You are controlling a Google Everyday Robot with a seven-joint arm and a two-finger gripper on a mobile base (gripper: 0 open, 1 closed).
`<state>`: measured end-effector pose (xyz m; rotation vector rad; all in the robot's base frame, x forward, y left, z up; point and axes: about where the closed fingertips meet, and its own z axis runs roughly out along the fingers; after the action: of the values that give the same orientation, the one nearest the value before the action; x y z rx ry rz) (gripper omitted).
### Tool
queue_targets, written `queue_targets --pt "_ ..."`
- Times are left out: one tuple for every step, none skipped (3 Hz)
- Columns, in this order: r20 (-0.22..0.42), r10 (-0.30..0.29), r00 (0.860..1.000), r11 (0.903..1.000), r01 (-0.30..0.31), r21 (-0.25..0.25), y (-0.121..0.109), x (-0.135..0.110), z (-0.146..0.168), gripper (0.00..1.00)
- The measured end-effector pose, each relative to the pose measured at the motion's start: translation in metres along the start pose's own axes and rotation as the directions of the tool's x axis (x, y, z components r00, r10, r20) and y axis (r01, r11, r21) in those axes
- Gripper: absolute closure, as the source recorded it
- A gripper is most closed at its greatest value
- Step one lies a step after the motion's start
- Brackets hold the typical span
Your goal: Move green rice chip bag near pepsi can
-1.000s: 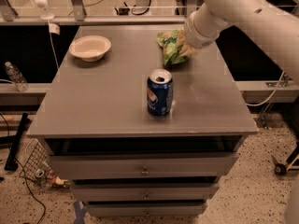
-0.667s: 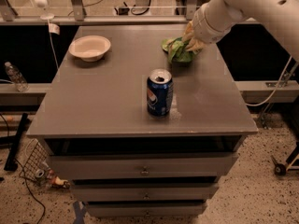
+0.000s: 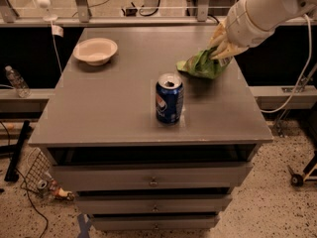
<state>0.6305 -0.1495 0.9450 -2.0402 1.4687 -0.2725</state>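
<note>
Gripper (image 3: 221, 47) at far-right part of counter (image 3: 114, 108), coming in from upper right on white arm (image 3: 262, 9). Jaws clamped on upper-right edge of green chip bag (image 3: 200, 67) — bag crumpled, trails down and left from the grip. Dark shadow on counter just under bag; can't tell if its lower edge touches the surface or sits just off it. Blue soda can (image 3: 169, 101) upright nr middle of counter, toward front edge, logo facing front-left, dark opening in silver top. Bag is behind & to right of can — near, not touching, bare strip of counter btwn them. White bowl (image 3: 95, 50) at far-left part of counter, well apart from both. Under counter: stack of drawers (image 3: 153, 178) w/ small knobs. Plastic bottle (image 3: 16, 82) on ledge left of counter.
</note>
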Motion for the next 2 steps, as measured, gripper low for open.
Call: queue_targets --pt "0.006 -0.007 1.000 0.9997 0.007 -0.023 0.015 0.000 -0.007 1.00" --pt "-0.002 -0.002 1.000 0.9981 0.002 -0.062 0.041 -0.001 -0.020 1.00"
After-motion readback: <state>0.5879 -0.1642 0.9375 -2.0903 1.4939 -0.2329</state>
